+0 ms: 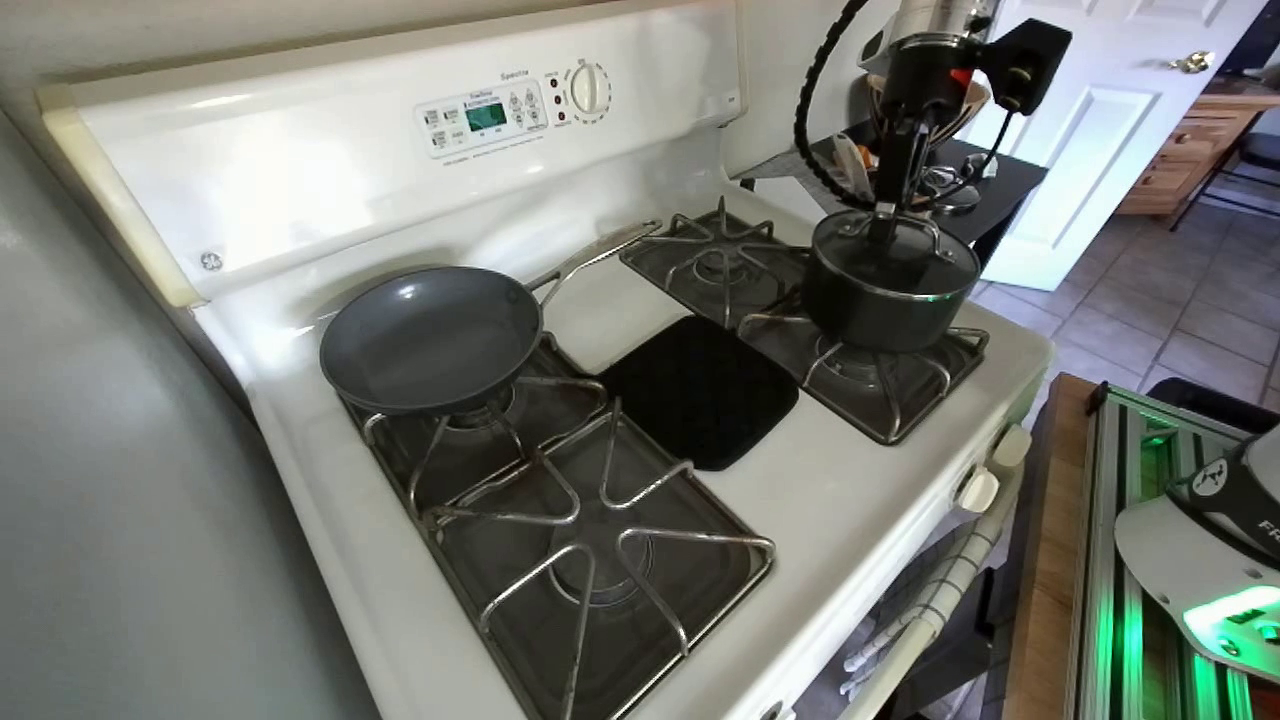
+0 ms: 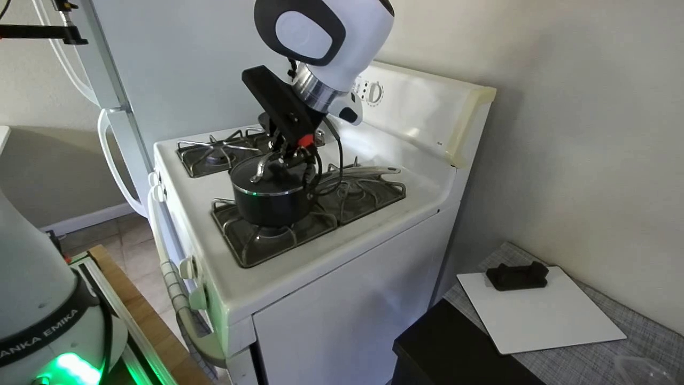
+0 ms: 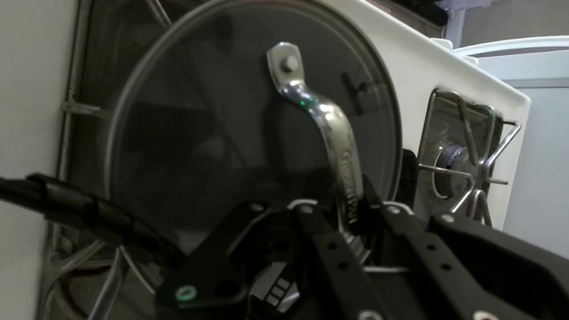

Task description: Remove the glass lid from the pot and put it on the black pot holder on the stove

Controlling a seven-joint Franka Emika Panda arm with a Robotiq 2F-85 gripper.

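One glass lid (image 3: 240,120), level, handle (image 3: 334,126) running lengthwise into tool (image 3: 351,208)

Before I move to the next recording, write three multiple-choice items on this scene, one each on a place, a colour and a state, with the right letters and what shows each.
1. Where does the black pot holder lie?
A. In the frying pan
B. On the stove, between two pairs of grates
C. Under the frying pan

2. What colour is the stove's digital display?
A. Red
B. Blue
C. Green

3. What state is the cooking pot in?
A. Covered by the glass lid
B. Uncovered, glass lid on the black pot holder
C. Uncovered, glass lid on a grate

1: B, in an exterior view it lies with grates on either side.
2: C, its screen is green in an exterior view.
3: A, both exterior views show the glass lid across the cooking pot's rim.
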